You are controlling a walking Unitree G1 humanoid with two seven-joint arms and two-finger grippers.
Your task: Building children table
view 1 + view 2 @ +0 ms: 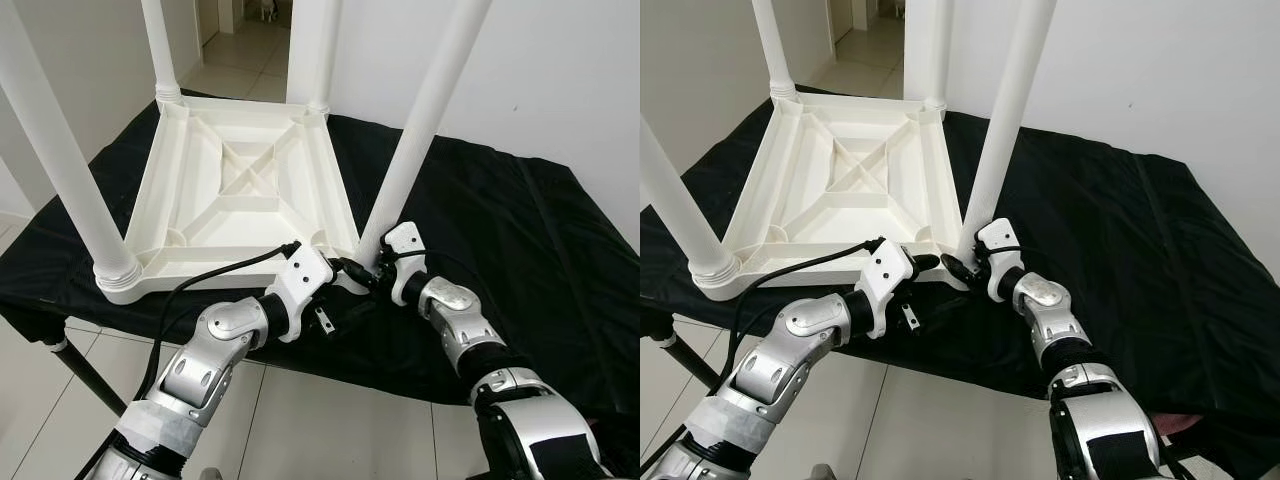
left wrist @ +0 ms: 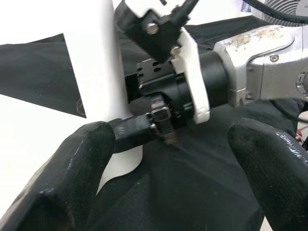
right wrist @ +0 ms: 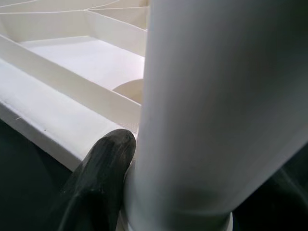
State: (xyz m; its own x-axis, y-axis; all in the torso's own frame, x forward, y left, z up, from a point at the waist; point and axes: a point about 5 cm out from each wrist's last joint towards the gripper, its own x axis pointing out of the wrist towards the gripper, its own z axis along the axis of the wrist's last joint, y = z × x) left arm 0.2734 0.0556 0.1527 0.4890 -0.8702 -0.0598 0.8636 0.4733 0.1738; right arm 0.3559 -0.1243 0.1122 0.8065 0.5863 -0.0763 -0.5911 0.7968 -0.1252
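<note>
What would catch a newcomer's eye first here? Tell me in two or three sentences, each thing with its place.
First, the white children's table lying upside down on a black cloth, its ribbed underside up and four legs rising. Next, both grippers meeting at its near corner: the right gripper has its jaws around the base of the near right leg, one black finger pressed against it. The left gripper hovers beside that corner with its jaws apart.

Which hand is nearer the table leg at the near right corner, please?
The right. The right hand is against the base of the table leg, fingers round it. The left hand sits open just beside that corner, pointing at it.
</note>
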